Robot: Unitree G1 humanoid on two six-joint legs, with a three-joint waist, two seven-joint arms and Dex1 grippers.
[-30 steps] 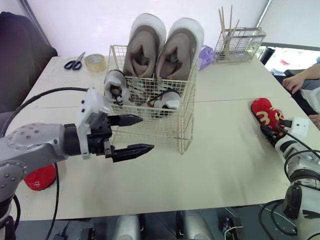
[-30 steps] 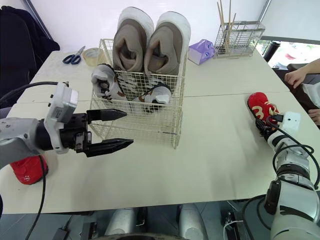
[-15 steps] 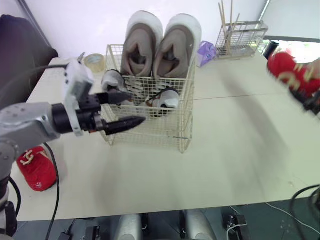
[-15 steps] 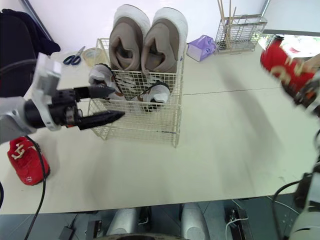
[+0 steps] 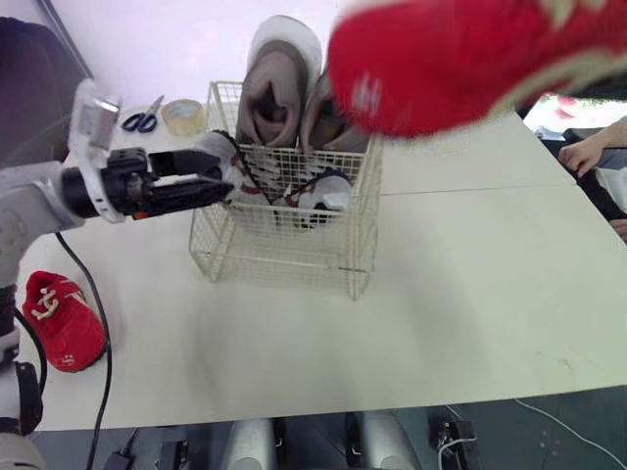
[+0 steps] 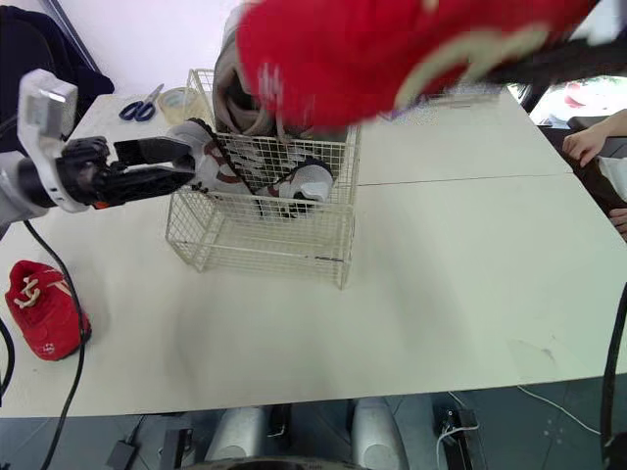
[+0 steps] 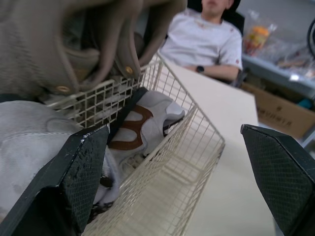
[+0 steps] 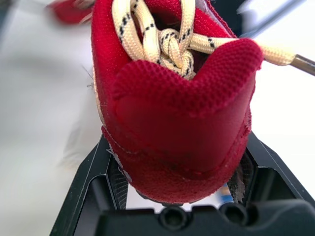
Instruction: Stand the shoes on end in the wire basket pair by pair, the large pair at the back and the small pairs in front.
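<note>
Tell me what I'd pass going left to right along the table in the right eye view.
Red shoe → the robot's left fingers → wire basket → a person's hand.

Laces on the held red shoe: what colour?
The laces are cream with black flecks, clearest in the right wrist view.

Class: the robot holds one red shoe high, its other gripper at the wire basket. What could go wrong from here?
The right gripper grips the red shoe only at its heel; it may slip or tilt when lowered.
The left gripper, open, sits at the wire basket's wall beside the grey shoe; it might snag the wire or knock that shoe over.
The other red shoe lies near the table's edge beside a cable that might drag it off.
</note>
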